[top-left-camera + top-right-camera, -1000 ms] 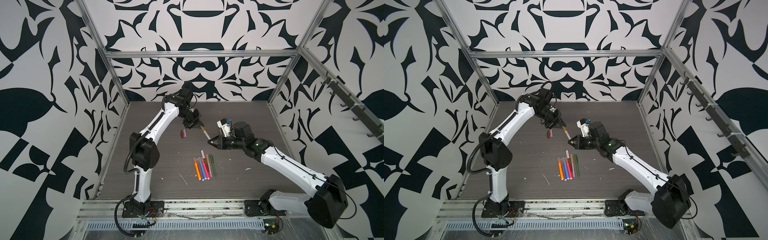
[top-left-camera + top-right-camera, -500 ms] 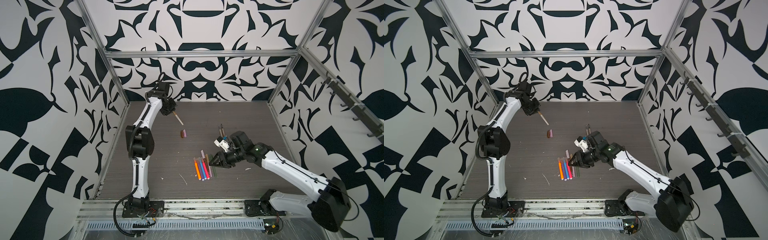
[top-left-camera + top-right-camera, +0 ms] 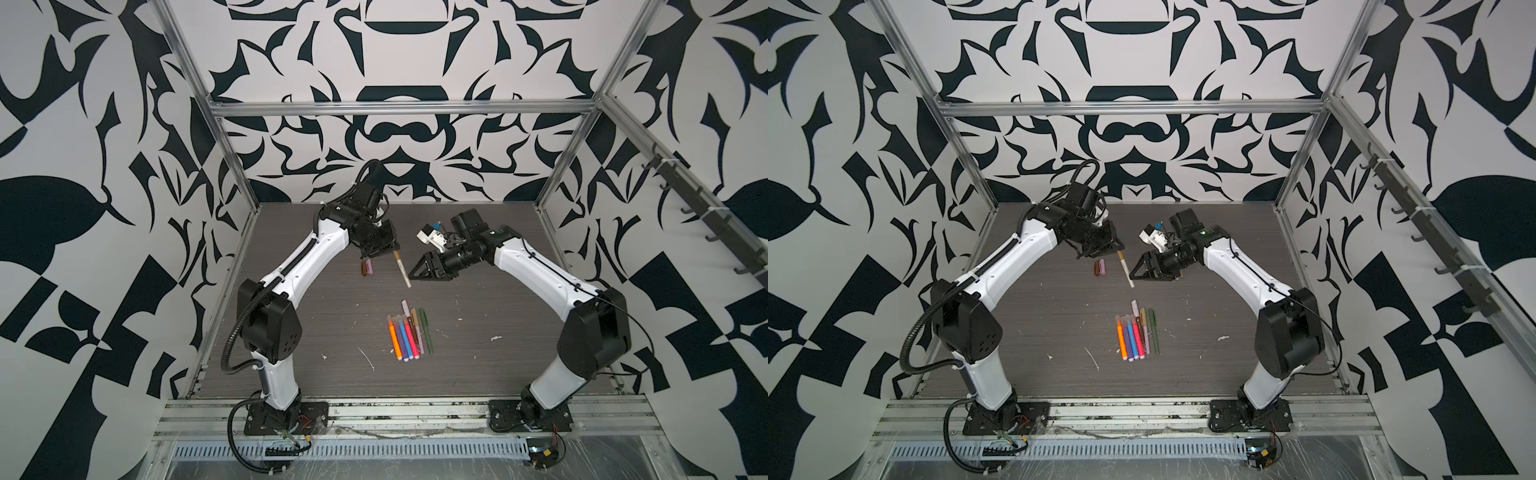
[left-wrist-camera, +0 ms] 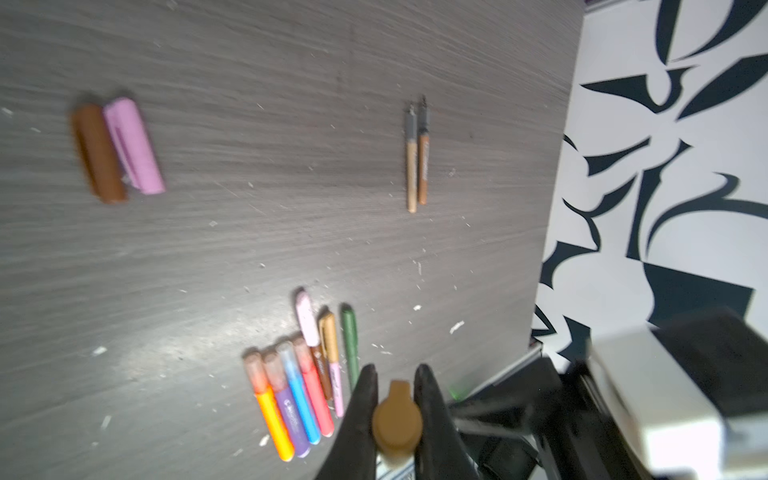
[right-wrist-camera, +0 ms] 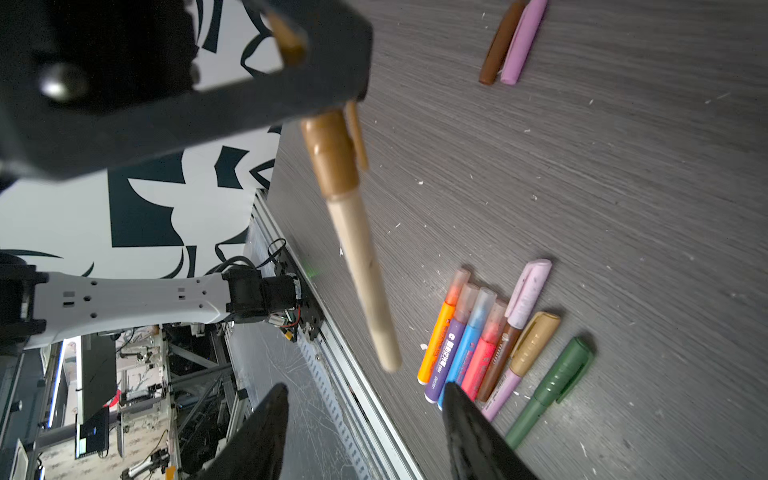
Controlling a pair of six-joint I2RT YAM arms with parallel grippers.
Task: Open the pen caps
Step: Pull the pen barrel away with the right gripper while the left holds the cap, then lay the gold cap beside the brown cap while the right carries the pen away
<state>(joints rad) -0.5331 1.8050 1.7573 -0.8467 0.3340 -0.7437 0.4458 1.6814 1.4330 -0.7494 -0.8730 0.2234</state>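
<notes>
Along the near edge of the table (image 3: 498, 374) the rail carrying both arm bases is seen. Bare boards lie between it and the row of pens (image 3: 409, 334), which is laid a little nearer than the table's middle with its caps pointing to the far edge. Seven are counted in the right wrist view: orange, purple, blue and pink ones under translucent caps, then a brown barrel with a lilac cap, a lilac barrel with a gold cap, and a green pen. In both top views the thin ones run together and are hard to separate. Beyond the row, over the middle, a tan pen (image 3: 402, 270) is hung tilted above the surface. It is gripped at its ochre cap (image 5: 332, 153) by the left gripper (image 4: 397, 370), whose fingers are closed narrowly on either side of it; in the top views that grip is covered by the gripper's own body. The right gripper (image 5: 365, 390) is being closed around the pen's free end, its jaws still well apart; whether it touches cannot be told. Toward the left edge from the held pen, a brown cap (image 3: 365, 268) and a pink cap (image 3: 370, 267) lie touching, side by side. Farther off, two uncapped pens (image 4: 417, 158) are shown only in the blurred left wrist view, the right arm covering them from above. Open surface is left along both side edges and the far edge.
</notes>
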